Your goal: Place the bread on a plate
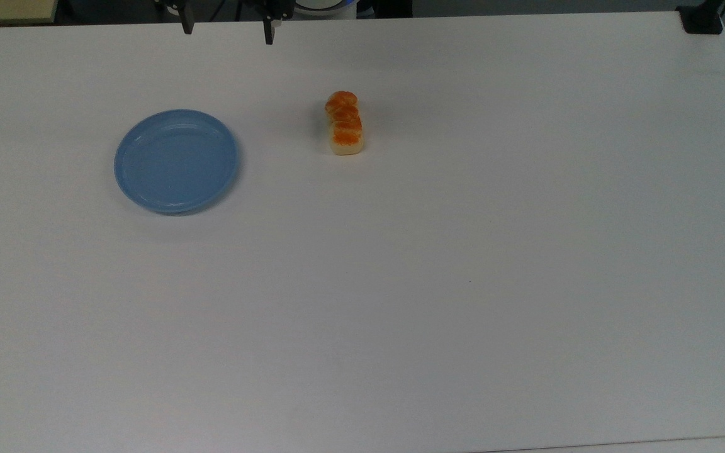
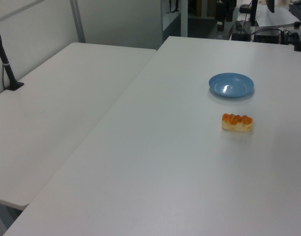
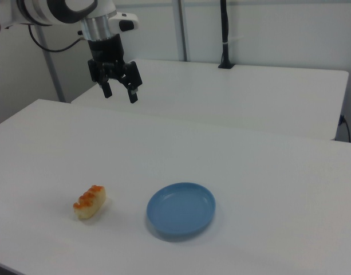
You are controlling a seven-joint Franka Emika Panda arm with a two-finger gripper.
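The bread (image 1: 345,123) lies flat on the white table, a small loaf with orange-brown bumps and pale sides; it also appears as the bread (image 2: 236,122) and the bread (image 3: 90,201). The light-blue plate (image 1: 176,160) sits bare to the top view's left of it, also seen as the plate (image 2: 231,84) and the plate (image 3: 181,209). My gripper (image 3: 119,91) hangs open high above the table, well away from both, with nothing between its fingers. Its fingertips (image 1: 269,33) poke in at the top view's upper edge.
The white table (image 1: 400,283) is wide and bare around the two objects. A second white table (image 2: 67,113) adjoins it. A black pole and clamp (image 3: 224,34) stands on that second table, and a black clamp (image 1: 701,19) sits at the top view's upper right corner.
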